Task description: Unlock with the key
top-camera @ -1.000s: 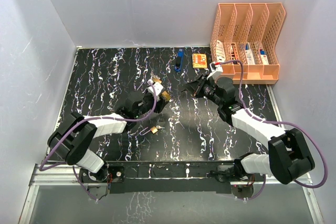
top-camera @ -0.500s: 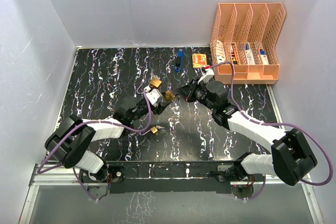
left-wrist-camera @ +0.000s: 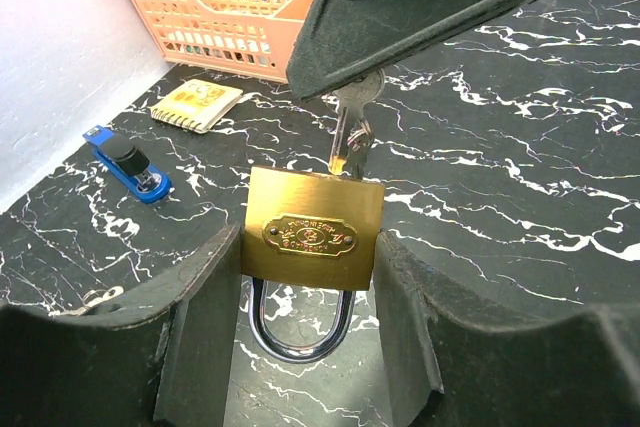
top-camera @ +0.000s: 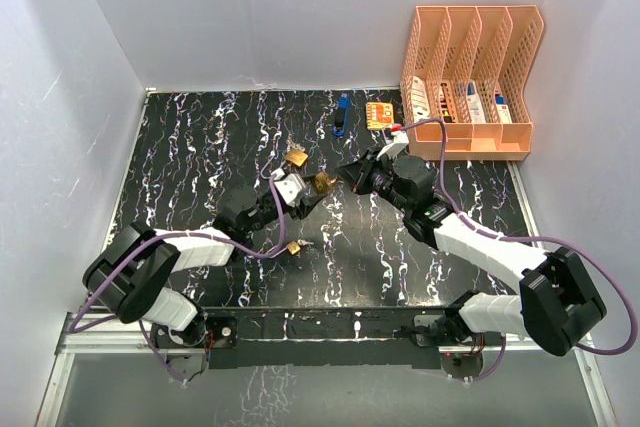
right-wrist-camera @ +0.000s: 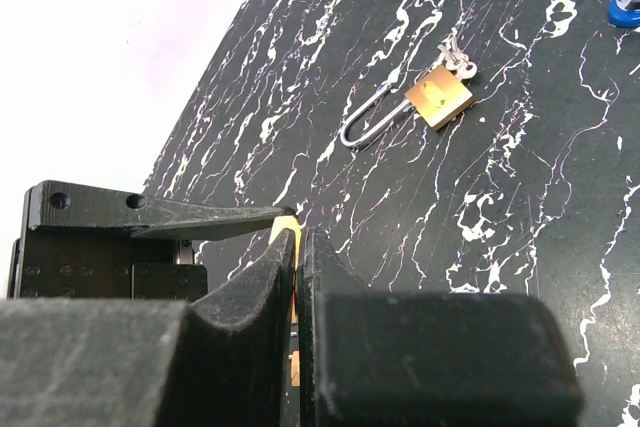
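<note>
Marbled tabletop (top-camera: 200, 147); left claw (left-wrist-camera: 305, 282) grips padlock (left-wrist-camera: 312, 232), right claw (right-wrist-camera: 298, 247) clenched on key (left-wrist-camera: 352, 117), visible only from left wrist.

table (top-camera: 200, 147) is showing black with white marble veining | padlock (left-wrist-camera: 312, 237) is gleaming brass-gold, its shackle (left-wrist-camera: 300, 332) shining silver | key (left-wrist-camera: 350, 122) is showing silver | stapler (left-wrist-camera: 125, 162) is showing blue | file rack (top-camera: 470, 77) is showing peach-orange | cables (top-camera: 440, 119) are showing purple

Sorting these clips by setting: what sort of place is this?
Likely a robot test cell: plain white walls box in a black marbled tabletop, with an orange file rack at the back.
</note>
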`<state>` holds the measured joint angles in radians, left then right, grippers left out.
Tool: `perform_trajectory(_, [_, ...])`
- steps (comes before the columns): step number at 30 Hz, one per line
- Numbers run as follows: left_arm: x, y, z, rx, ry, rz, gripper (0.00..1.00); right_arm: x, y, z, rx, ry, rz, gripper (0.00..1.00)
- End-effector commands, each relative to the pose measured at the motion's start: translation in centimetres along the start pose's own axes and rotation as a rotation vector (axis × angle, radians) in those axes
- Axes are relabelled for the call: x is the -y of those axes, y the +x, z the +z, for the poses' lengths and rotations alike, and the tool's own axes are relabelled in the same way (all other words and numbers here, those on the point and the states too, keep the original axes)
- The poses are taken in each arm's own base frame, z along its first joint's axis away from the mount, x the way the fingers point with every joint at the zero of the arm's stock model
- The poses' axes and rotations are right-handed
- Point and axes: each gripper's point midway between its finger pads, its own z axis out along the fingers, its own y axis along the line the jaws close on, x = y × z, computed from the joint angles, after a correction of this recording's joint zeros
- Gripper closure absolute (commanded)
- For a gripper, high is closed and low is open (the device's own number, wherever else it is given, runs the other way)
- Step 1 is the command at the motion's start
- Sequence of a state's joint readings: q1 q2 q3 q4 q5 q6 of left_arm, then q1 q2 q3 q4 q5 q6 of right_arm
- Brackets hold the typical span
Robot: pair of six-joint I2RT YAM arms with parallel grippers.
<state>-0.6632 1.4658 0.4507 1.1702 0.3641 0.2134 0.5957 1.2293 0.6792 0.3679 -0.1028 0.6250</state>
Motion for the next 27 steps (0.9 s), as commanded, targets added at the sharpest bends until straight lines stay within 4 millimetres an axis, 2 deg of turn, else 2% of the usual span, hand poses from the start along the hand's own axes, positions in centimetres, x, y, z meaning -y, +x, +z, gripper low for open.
perform_trajectory(1, [0.1,-5.6,-0.2,0.174,0.021,0.088,1.0,-2.7,-3.9,-0.2,0.111,-0.06,-0.024,1.0])
perform_trajectory(14, [0.4,-4.6,-0.2,0.149,0.025,0.084,1.0,-3.3,-5.0,-0.7,0.148,-0.068,-0.019,1.0])
perform_trajectory(27, [0.4,-5.0,0.0,0.157,0.03,0.09,1.0,-3.6,-4.5,-0.5,0.126,-0.086,-0.015,1.0])
